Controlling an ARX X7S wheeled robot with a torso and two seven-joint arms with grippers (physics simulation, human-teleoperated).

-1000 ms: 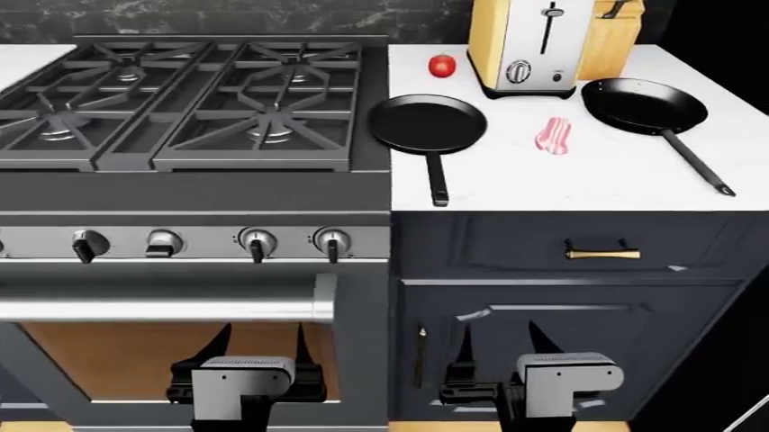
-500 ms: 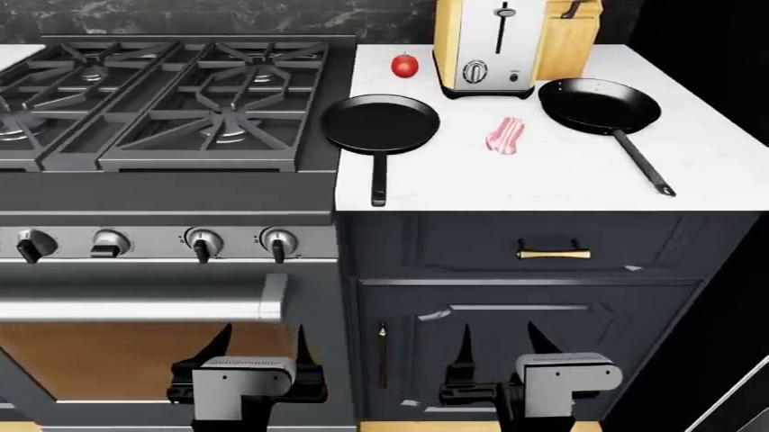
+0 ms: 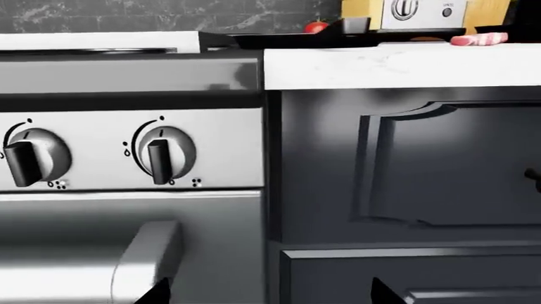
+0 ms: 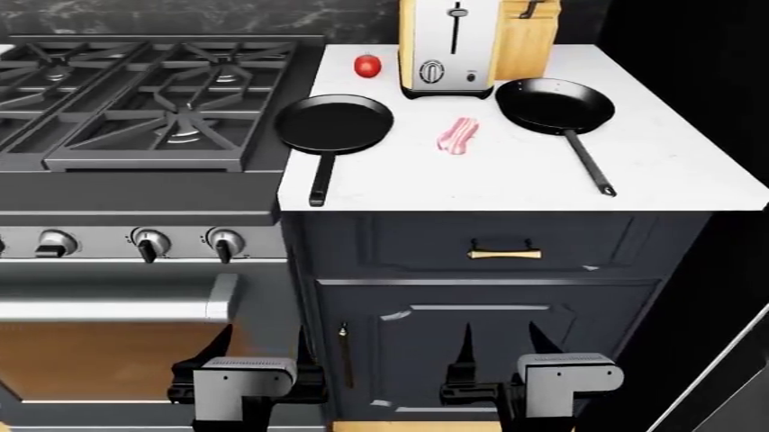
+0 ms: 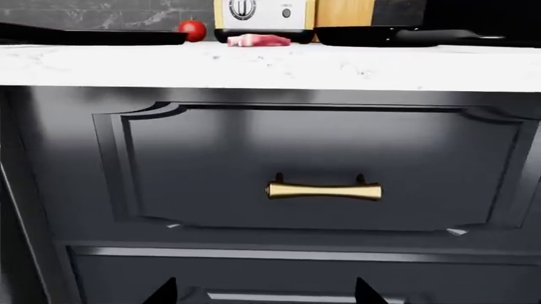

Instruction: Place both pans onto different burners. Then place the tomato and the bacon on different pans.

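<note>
Both pans rest on the white counter (image 4: 673,162) beside the range, flat pan (image 4: 334,123) nearest the burners (image 4: 180,135), deeper pan (image 4: 556,105) right, bacon (image 4: 456,136) between, tomato (image 4: 367,66) behind; left tool (image 4: 258,346) and right tool (image 4: 499,342) hang open, empty, below.

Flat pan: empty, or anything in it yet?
Empty. The flat pan shows a bare black surface; the tomato and bacon lie on the counter.
</note>
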